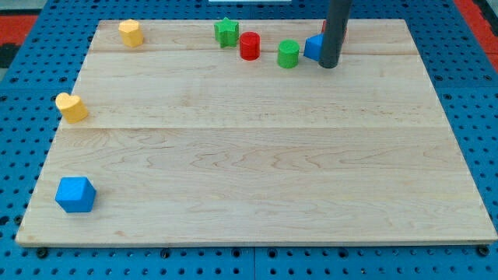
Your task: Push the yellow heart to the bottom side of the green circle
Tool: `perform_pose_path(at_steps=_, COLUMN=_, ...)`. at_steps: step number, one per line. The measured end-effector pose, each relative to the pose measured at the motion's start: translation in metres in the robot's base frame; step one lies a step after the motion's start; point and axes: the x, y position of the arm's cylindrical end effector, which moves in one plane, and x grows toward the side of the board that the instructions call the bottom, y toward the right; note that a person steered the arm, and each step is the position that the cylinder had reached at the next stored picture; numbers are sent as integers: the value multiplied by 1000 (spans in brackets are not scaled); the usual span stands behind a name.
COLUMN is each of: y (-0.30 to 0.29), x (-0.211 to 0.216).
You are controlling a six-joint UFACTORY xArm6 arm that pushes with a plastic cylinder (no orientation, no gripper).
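Note:
The yellow heart [71,107] lies at the board's left edge, about a third of the way down. The green circle [289,54] stands near the top edge, right of centre. My tip [328,64] rests on the board just right of the green circle, against a blue block [313,47] whose shape is partly hidden by the rod. The tip is far from the yellow heart, across most of the board's width.
A red cylinder [249,45] and a green star [226,32] sit left of the green circle. A second yellow block [131,33] lies at the top left. A blue block [75,194] lies at the bottom left. A sliver of red shows behind the rod.

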Motion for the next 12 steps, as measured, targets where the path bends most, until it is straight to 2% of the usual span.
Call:
perform_pose_path(at_steps=2, y=7, x=-26)
perform_pose_path(at_steps=4, y=44, x=-24)
perform_pose_path(at_steps=5, y=83, x=4)
perform_pose_path(at_steps=8, y=101, x=5)
perform_pose_path(at_steps=9, y=99, x=21)
perform_pose_path(at_steps=10, y=67, x=78)
perform_pose_path(at_steps=11, y=-39, x=120)
perform_pose_path(at_steps=12, y=-156, x=139)
